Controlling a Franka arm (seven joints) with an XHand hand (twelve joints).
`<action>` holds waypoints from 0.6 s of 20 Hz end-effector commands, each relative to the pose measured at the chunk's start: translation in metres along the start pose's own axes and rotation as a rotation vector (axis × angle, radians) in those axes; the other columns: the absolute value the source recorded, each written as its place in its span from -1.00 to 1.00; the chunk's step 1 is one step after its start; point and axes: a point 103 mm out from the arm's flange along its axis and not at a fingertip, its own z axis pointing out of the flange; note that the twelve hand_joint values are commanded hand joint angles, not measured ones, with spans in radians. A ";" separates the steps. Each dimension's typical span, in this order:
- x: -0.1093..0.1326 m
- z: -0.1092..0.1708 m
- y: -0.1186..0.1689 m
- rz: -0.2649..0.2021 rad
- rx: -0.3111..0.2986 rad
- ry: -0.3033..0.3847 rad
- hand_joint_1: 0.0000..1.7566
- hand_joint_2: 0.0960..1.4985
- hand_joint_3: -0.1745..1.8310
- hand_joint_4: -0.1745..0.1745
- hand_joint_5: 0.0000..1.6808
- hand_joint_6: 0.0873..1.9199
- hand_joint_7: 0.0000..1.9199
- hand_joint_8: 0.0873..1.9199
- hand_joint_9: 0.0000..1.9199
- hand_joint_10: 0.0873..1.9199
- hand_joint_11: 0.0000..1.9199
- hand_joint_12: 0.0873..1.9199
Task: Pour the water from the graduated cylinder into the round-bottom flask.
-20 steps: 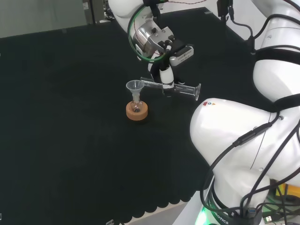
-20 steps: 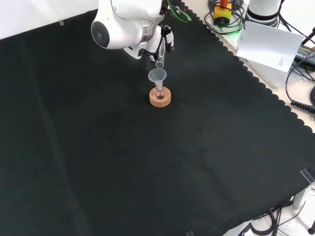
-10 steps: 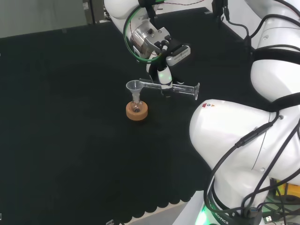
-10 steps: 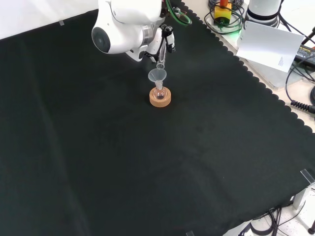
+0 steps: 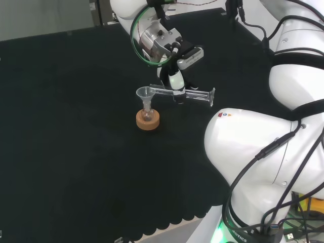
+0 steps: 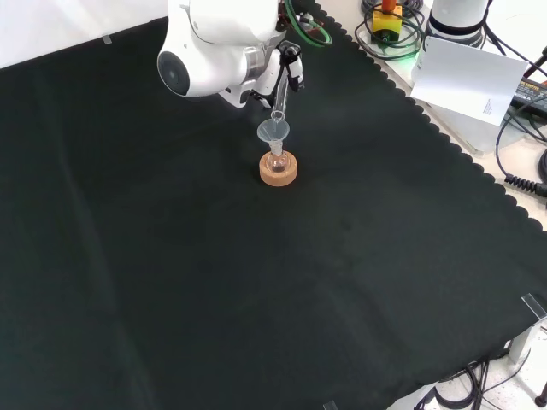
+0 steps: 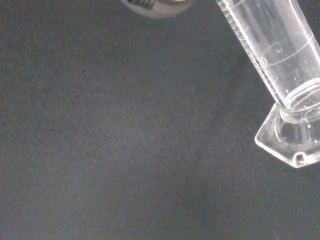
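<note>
Black-clothed counter (image 6: 359,256): hand (image 5: 174,81), fingers grasping the near-level cylinder (image 5: 190,94), should keep its mouth over the funnel (image 5: 145,92) atop the flask (image 5: 147,116).

Clear glossy graduated cylinder (image 7: 272,55), matt black cloth (image 6: 256,282), rough cork ring (image 5: 148,120).

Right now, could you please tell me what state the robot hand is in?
Robot hand: shut on the graduated cylinder, held nearly level with its mouth over the funnel.
</note>
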 end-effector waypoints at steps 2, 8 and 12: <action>0.000 -0.001 0.000 0.006 0.015 -0.005 0.30 0.50 -0.83 -0.95 0.10 0.08 0.27 -0.70 0.52 -1.00 0.32 -0.25; 0.002 -0.004 -0.003 0.020 0.025 -0.008 0.30 0.50 -0.83 -0.95 0.10 0.08 0.27 -0.71 0.52 -1.00 0.32 -0.25; 0.003 -0.005 -0.004 0.022 0.036 -0.008 0.30 0.50 -0.83 -0.96 0.10 0.08 0.27 -0.71 0.52 -1.00 0.32 -0.26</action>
